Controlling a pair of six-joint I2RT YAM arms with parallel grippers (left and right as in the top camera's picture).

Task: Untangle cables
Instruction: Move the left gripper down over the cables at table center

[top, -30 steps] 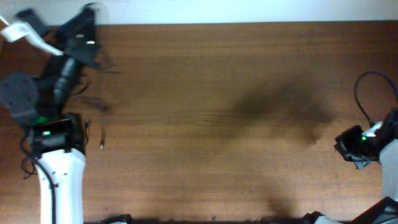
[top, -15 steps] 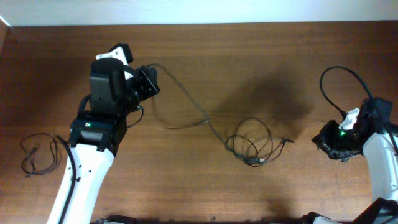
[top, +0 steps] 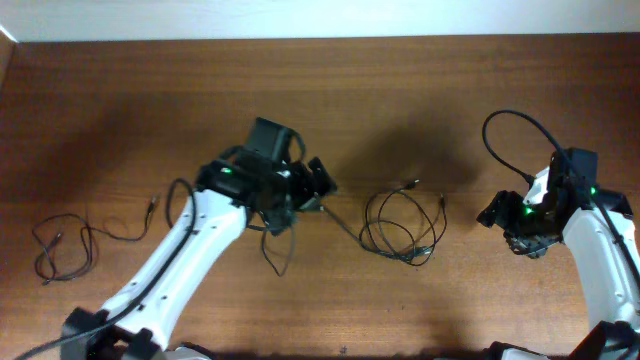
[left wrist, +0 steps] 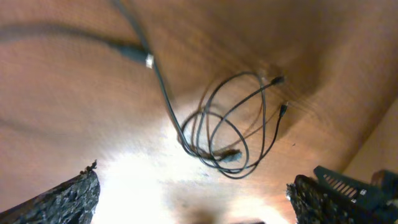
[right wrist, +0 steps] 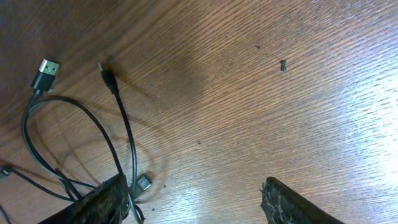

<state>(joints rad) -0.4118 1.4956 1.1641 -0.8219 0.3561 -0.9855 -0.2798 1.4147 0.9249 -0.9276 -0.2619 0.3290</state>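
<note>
A tangle of thin black cables [top: 403, 225] lies in loops right of the table's middle. In the left wrist view the same loops [left wrist: 227, 134] sit ahead of my jaws, and a strand runs up to a plug [left wrist: 134, 53]. My left gripper [top: 318, 186] hovers just left of the tangle. Its jaws [left wrist: 193, 208] are open wide and hold nothing. My right gripper [top: 496, 212] is to the right of the tangle, open and empty [right wrist: 196, 202]. Its left finger [right wrist: 93, 202] is beside a strand [right wrist: 121, 124] and a small plug [right wrist: 144, 182]. A USB plug [right wrist: 46, 68] lies farther off.
A separate thin cable [top: 75, 240] sprawls at the table's left edge. A black loop [top: 275, 250] hangs under my left forearm. The right arm's own lead [top: 520, 130] arches above it. A pale wall borders the table's far edge [top: 320, 38].
My left arm swung from the far left corner to the table's middle, and its jaws opened. The right gripper moved left toward the tangle and opened. The stretched strand now lies slack.
</note>
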